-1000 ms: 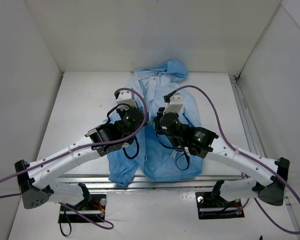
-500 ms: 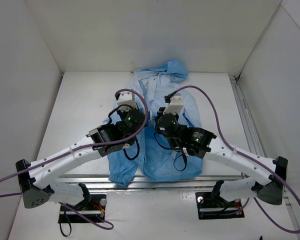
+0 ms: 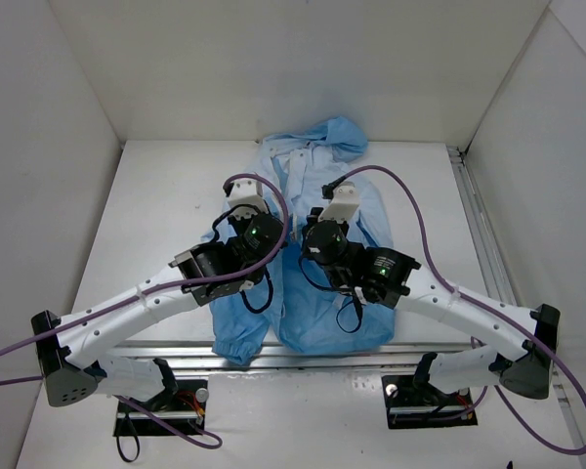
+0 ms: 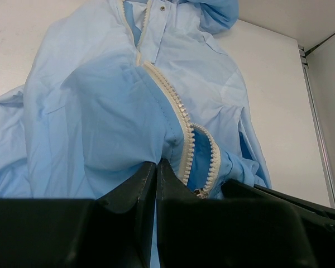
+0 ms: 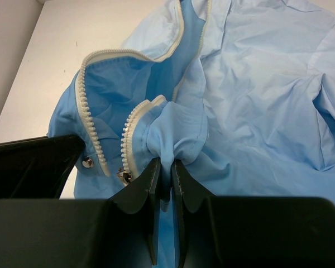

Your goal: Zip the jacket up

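Lying spread on tabletop (image 3: 146, 215), light blue jacket (image 3: 317, 318), hood at far side. Left wrist: left gripper (image 4: 156, 164) clenched on jacket fabric beside open zipper (image 4: 181, 120). Right wrist: right gripper (image 5: 163, 164) pinching a fabric fold next to zipper teeth.

The jacket (image 3: 317, 318) lies on the desk (image 3: 156, 215), hood at the far end, hem at the near edge. The left tool (image 4: 156, 165) sits on the jacket's left front panel, the right tool (image 5: 163, 165) on its right panel. The zip (image 4: 181, 120) runs between them. A fold of jacket lies between each tool's fingers.
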You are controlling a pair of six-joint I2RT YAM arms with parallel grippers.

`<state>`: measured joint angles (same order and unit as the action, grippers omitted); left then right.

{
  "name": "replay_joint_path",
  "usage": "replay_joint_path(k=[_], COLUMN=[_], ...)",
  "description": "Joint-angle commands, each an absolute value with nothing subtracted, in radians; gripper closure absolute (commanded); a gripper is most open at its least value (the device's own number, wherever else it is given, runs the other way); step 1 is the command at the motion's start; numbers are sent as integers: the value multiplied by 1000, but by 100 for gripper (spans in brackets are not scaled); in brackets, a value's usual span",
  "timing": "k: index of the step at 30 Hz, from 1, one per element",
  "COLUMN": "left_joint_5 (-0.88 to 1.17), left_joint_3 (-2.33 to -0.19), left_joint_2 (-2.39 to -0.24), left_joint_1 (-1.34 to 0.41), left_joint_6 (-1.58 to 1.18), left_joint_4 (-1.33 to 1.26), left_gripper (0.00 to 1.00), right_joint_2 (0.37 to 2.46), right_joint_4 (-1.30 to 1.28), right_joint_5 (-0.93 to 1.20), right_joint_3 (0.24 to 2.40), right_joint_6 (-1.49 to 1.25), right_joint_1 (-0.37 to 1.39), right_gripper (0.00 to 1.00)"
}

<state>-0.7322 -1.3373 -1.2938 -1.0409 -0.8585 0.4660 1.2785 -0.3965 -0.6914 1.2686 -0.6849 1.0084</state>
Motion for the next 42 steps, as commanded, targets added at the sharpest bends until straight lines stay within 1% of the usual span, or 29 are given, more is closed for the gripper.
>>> replay_joint_path(k=[1,42], left_joint_5=[-770,-793], left_joint_3=[-1397,-1414], left_joint_2=[-1285,-1292], left_joint_1=[-1049,-1049], left_joint_6=[-888,-939], left_joint_4=[442,465], left_gripper=[100,100], right_joint_2=[1287,1304], right_joint_4=[-334,-336], right_joint_5=[-738,-729], right_joint_3=[1333,1338], right_joint_6=[-709,-715], right_joint_1=[1019,1035], right_gripper=[100,100])
